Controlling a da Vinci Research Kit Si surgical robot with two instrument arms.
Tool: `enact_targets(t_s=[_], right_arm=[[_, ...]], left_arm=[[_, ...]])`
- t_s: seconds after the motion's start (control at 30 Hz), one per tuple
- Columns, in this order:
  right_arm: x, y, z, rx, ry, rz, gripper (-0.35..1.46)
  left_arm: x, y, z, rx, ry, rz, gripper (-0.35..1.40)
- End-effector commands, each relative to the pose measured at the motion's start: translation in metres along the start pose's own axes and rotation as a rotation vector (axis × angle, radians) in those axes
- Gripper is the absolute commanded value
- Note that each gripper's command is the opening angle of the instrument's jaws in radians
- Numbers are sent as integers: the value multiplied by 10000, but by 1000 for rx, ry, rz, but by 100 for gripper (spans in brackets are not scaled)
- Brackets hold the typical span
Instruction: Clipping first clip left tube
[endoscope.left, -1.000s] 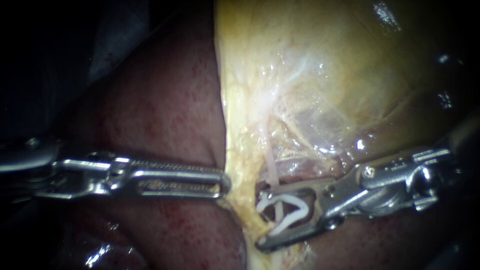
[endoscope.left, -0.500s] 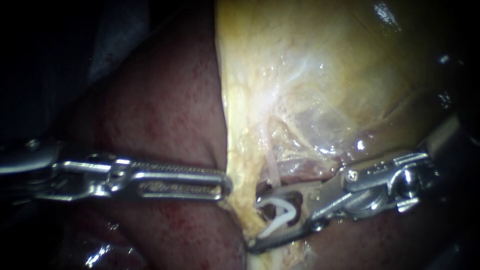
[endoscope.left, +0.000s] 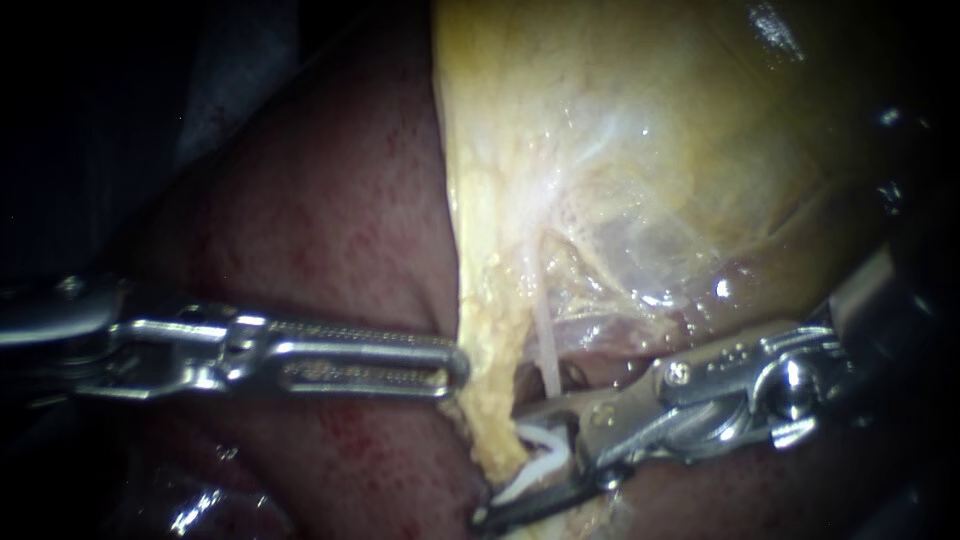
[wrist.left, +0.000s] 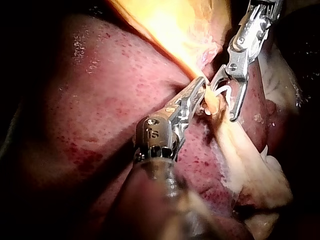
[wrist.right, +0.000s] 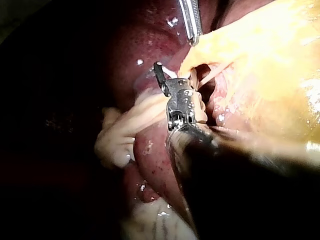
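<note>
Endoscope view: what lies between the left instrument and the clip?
The endoscope view shows yellow tissue, gripped by the left instrument; the right instrument holds the clip.

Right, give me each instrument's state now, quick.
Left instrument: shut on the yellowish tissue.
Right instrument: jaws still open, holding the open white clip between them.

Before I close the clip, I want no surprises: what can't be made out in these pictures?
- Endoscope view: the tube runs behind the upper jaw of the right instrument, so whether it lies inside the clip is hidden.
- Endoscope view: the yellow tissue fold covers part of the clip.
- Right wrist view: the instrument's own head blocks most of the clip.
- Left wrist view: the tube is too small to pick out.
</note>
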Motion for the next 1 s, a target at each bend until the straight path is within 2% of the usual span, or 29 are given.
enact_targets(t_s=[0.03, 0.57, 0.8, 0.93, 1.0], right_arm=[[-1, 0, 1, -1, 0, 11, 49], [4, 12, 8, -6, 3, 43, 42], [2, 17, 6, -6, 4, 66, 23], [0, 20, 3, -6, 1, 66, -1], [-1, 21, 1, -14, -15, 67, -12]], left_arm=[[0, 0, 0, 0, 0, 0, -35], [-1, 0, 2, -1, -1, -1, -35], [-1, 0, 3, -2, -1, -1, -35], [-2, 0, 3, -2, -1, -1, -35], [-2, 0, 3, -2, -1, -1, -35]])
